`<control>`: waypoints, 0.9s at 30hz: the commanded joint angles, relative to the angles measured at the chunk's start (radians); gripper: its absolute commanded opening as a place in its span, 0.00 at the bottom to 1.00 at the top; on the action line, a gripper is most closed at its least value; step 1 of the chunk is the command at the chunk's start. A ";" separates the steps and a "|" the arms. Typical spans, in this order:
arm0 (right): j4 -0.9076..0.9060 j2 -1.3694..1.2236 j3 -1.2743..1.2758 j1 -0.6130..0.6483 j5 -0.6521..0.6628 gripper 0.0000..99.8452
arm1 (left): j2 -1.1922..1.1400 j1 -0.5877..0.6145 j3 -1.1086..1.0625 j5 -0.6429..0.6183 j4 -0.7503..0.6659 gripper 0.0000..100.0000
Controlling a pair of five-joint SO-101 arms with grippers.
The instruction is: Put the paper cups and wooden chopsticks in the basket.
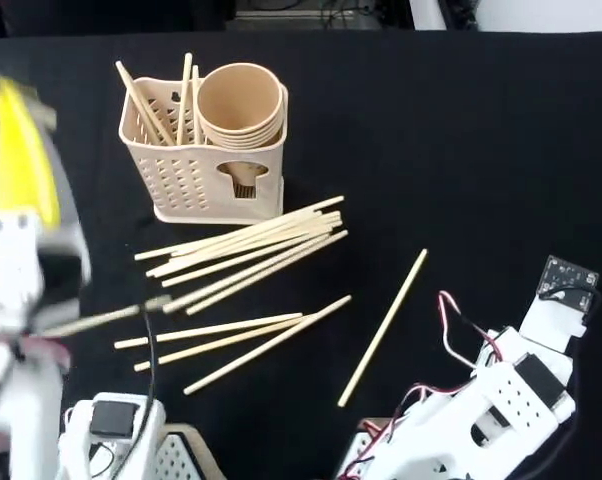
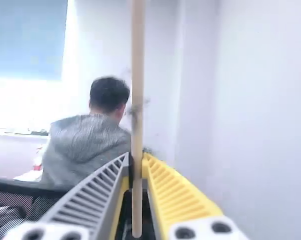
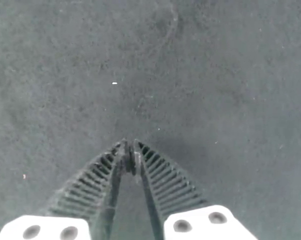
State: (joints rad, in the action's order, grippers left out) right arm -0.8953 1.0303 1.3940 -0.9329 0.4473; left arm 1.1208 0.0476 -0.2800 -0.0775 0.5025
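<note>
Left jaws clenched on one wooden chopstick; right jaws pinched together, empty, over table

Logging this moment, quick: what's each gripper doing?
Left gripper: closed on a chopstick.
Right gripper: closed, holding nothing.

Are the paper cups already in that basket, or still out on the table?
In. The stacked paper cups stand upright inside the basket, rims above its wall, next to a few chopsticks.

Cups in basket, loose chopsticks beside it
</note>
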 commanded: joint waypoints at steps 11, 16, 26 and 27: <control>0.018 0.015 -0.005 0.014 0.009 0.02 | -0.281 0.007 -0.021 -0.049 -0.138 0.03; 0.018 0.015 -0.005 0.012 0.009 0.02 | -0.417 0.013 -0.105 -0.049 -0.137 0.03; 0.041 0.015 -0.001 0.009 0.008 0.02 | -0.468 -0.004 -0.383 -0.049 -0.226 0.03; 0.041 0.015 -0.001 0.009 0.008 0.02 | -0.468 -0.005 -0.430 -0.049 -0.284 0.03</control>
State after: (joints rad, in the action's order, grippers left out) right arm -0.8707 1.0303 1.4001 -0.9298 0.4473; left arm 0.6498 0.0522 -0.6375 -0.1174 0.3307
